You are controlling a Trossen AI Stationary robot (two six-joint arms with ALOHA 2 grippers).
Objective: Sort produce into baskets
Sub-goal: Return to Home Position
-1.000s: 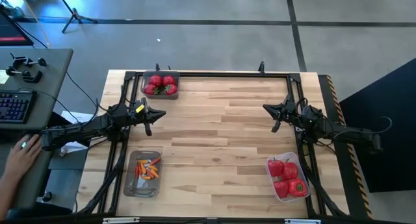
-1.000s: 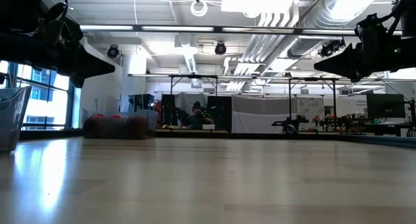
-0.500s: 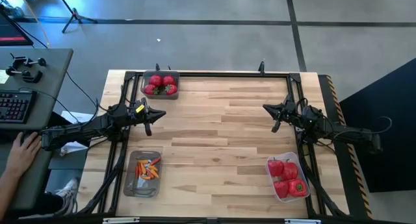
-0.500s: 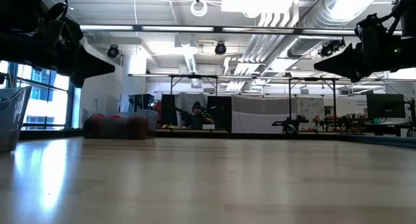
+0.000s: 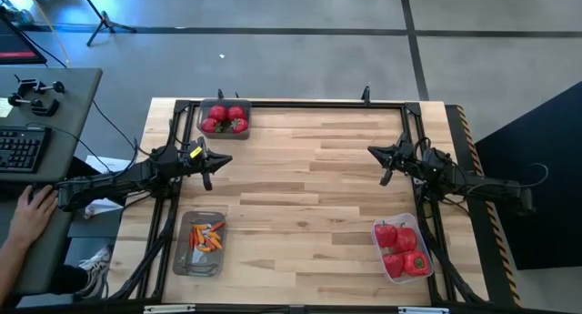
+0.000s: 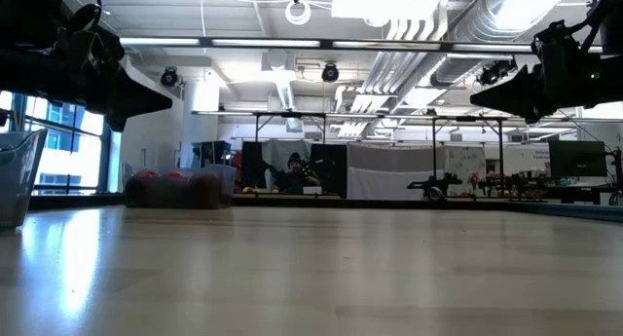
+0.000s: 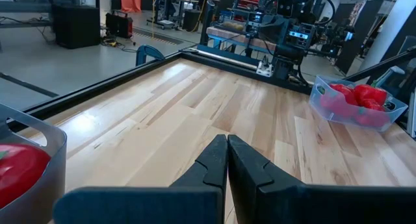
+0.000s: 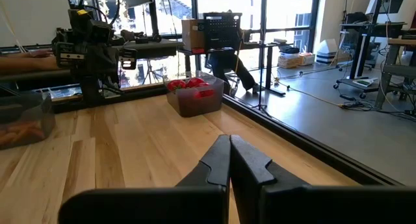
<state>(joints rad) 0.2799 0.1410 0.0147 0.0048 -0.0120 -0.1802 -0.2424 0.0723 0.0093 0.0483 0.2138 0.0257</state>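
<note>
Left tool (image 7: pixel 227 141) is closed, fingers pressed flat together with nothing between them. It hangs above the bench (image 5: pixel 309 196) at the bench's left edge, about midway along that edge, pointing in toward the bench middle. Right tool (image 8: pixel 229 138) is also closed and empty. It sits above the bench's right edge, about midway along, pointing in from that side. In the low view both arms sit high, clear of the bench top. The two tools are well apart, with bare bench boards between them.

Fruit tub (image 5: pixel 226 136) stands at the bench's left rear corner, and the round red fruits (image 5: pixel 225 118) with green tops sit inside it. Sliver tub (image 5: pixel 195 265) stands at the bench's left front corner, holding the slim orange and red pieces (image 5: pixel 208 237) in a loose pile toward its rear end. Pepper tub (image 5: pixel 376 234) stands at the bench's right front corner, set slightly askew to the bench edge. It is packed with red bell peppers (image 5: pixel 401 250), one with its green stem showing. No produce lies loose on the bench boards.

Off the bench's left side there is a side desk (image 5: pixel 68 86) with a keyboard (image 5: pixel 20 150), and a person's hand (image 5: pixel 32 207) rests at the desk's edge.
</note>
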